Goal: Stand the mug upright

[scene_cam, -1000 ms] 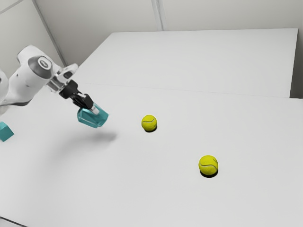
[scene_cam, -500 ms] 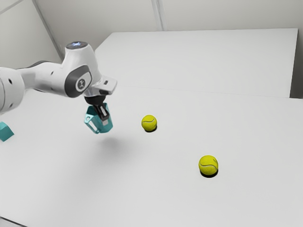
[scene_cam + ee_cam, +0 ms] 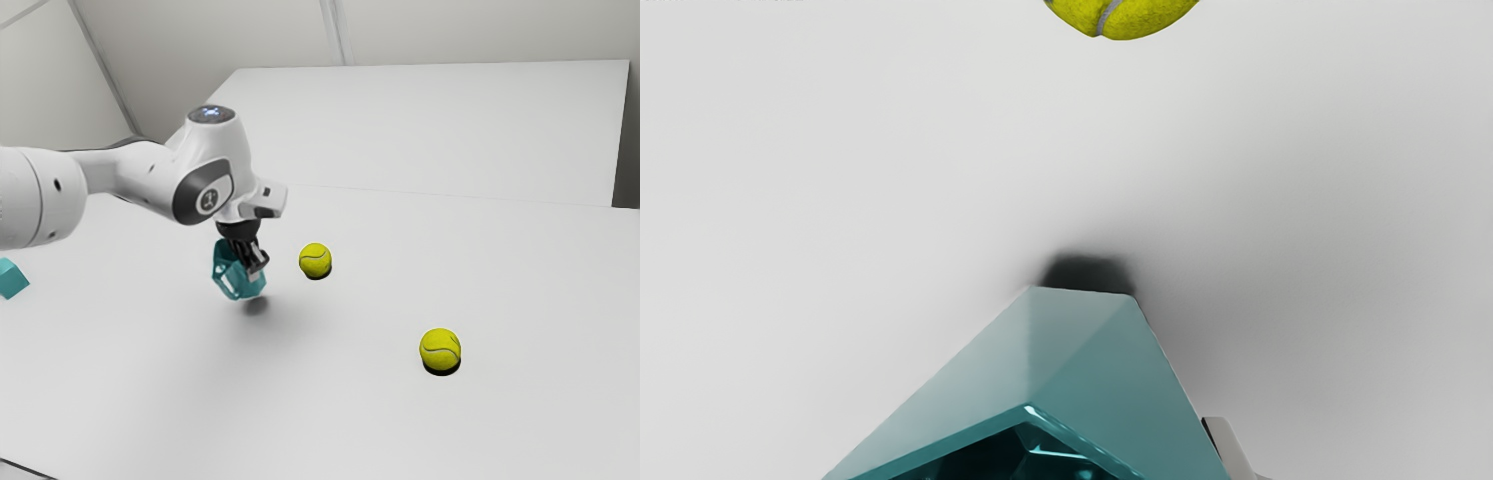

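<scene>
Grasping the mug (image 3: 240, 278), the gripper (image 3: 256, 270) points downward on the exterior view's left half, its fingers set against the mug's walls. The arm (image 3: 120, 178) enters from the exterior view's left edge and bends down at the wrist.

The mug is teal, faceted and glossy. Its position is noted as leaning, not fully upright: the mouth faces up toward the hand and the base points down toward the table (image 3: 330, 420). A dark shadow lies on the table close by the base; whether the base makes contact cannot be determined from these views.

In the wrist view, the rim and dark interior of the mug lie nearest the hand, the outer walls narrow toward the base, and one pale finger (image 3: 1228, 443) sits along the mug's side. A tennis ball lies past the base, well apart from the mug.

Also recorded on the table: one yellow tennis ball (image 3: 315, 260) near the gripper, toward the exterior view's right and not touching it; a second tennis ball (image 3: 440, 349) farther toward the exterior view's right and closer to the camera; and a teal block (image 3: 11, 279), partly cut off by the exterior view's left edge.
</scene>
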Robot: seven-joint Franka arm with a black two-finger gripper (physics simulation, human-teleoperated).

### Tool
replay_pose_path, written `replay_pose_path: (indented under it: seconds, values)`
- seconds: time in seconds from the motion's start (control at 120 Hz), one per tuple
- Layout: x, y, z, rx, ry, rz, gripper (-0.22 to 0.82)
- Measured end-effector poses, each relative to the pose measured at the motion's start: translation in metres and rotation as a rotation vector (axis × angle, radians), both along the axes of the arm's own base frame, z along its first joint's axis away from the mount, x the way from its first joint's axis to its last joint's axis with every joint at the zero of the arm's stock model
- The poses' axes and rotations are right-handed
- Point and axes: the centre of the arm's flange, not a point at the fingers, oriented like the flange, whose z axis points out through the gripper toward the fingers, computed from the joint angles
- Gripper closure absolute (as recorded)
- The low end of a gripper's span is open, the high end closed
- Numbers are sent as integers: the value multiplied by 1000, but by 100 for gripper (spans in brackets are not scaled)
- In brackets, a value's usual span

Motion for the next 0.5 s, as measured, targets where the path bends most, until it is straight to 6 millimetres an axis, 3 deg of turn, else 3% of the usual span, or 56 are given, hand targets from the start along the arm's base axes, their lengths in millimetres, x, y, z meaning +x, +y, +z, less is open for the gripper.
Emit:
replay_pose_path:
  seconds: [0.242, 0.5]
  values:
    - [9, -28, -12, 3, -14, 29, 76]
    - [12, -44, -27, 4, -20, 63, 76]
